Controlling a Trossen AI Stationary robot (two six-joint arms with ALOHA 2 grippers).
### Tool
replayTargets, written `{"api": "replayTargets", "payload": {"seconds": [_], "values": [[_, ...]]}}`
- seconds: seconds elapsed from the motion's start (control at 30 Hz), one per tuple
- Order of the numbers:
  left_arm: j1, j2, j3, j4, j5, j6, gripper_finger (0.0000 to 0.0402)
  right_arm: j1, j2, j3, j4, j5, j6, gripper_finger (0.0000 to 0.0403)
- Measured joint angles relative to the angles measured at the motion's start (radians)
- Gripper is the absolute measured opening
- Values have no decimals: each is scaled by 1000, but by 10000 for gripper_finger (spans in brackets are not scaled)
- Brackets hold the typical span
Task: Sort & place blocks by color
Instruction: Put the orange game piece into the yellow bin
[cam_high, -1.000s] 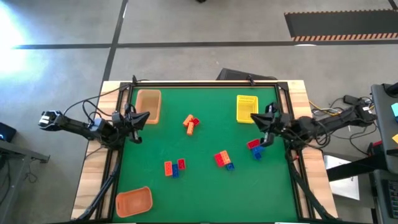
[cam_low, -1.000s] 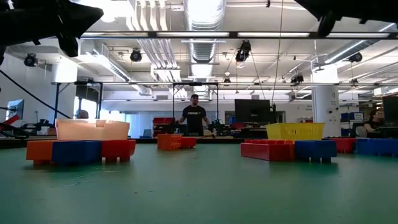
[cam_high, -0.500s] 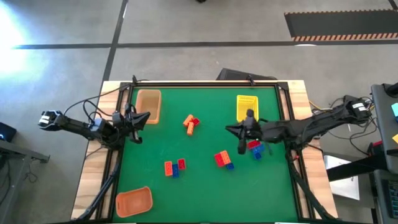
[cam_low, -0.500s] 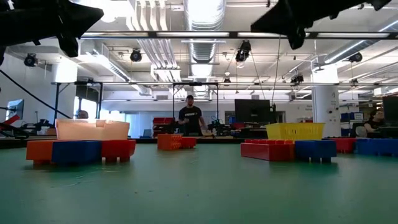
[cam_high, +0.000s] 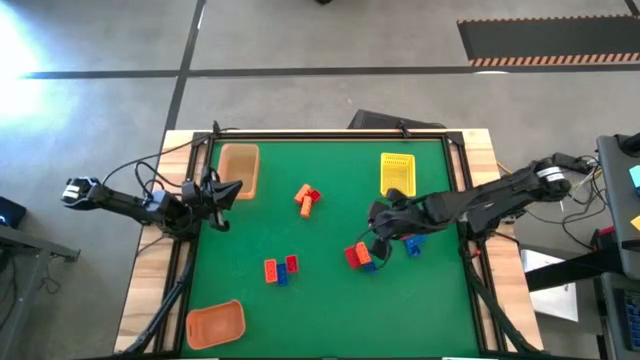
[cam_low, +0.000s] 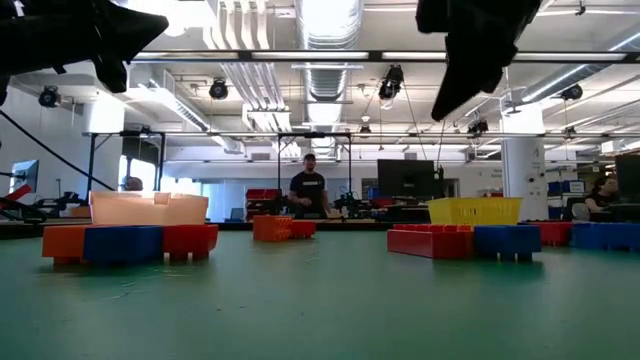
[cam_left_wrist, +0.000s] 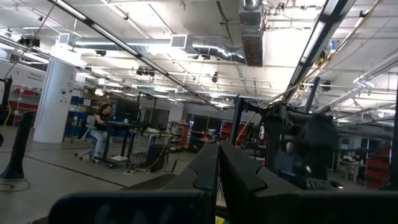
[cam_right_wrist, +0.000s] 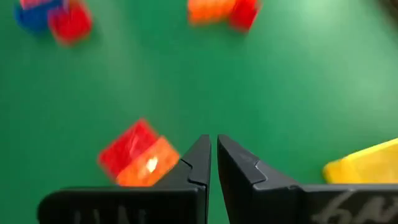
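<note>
Small red, orange and blue blocks lie in several clusters on the green table (cam_high: 320, 300). One cluster sits near the middle (cam_high: 307, 197), one toward the near edge (cam_high: 280, 269), a red-orange-blue one (cam_high: 358, 256), and a red-blue one (cam_high: 412, 242) partly under my right arm. My right gripper (cam_high: 378, 238) hovers shut just right of the red-orange-blue cluster. In its wrist view the fingers (cam_right_wrist: 213, 155) hang above bare green beside the red and orange blocks (cam_right_wrist: 138, 163). My left gripper (cam_high: 225, 190) waits shut at the left edge, raised and pointing level (cam_left_wrist: 217, 168).
A tan tray (cam_high: 240, 168) stands at the far left and a yellow tray (cam_high: 397, 172) at the far right. An orange tray (cam_high: 216, 323) is at the near left corner. Bare green lies between the clusters. A person (cam_low: 310, 190) stands in the room far behind the table.
My right arm has reached out from the right edge toward the table's left and slightly toward the near edge. It passed over the red-blue cluster and now ends beside the red-orange-blue one. No block has moved.
</note>
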Motion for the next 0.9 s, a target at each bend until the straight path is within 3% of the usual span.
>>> {"api": "replayTargets", "payload": {"seconds": [0.33,0.7,0.9], "values": [[0,3,0,-1,0,0,0,0,196,84,-100,-76,239,26],[0,6,0,-1,0,0,0,4,347,215,-314,-102,543,158],[0,23,0,-1,0,0,0,29,376,224,-362,-150,621,174]]}}
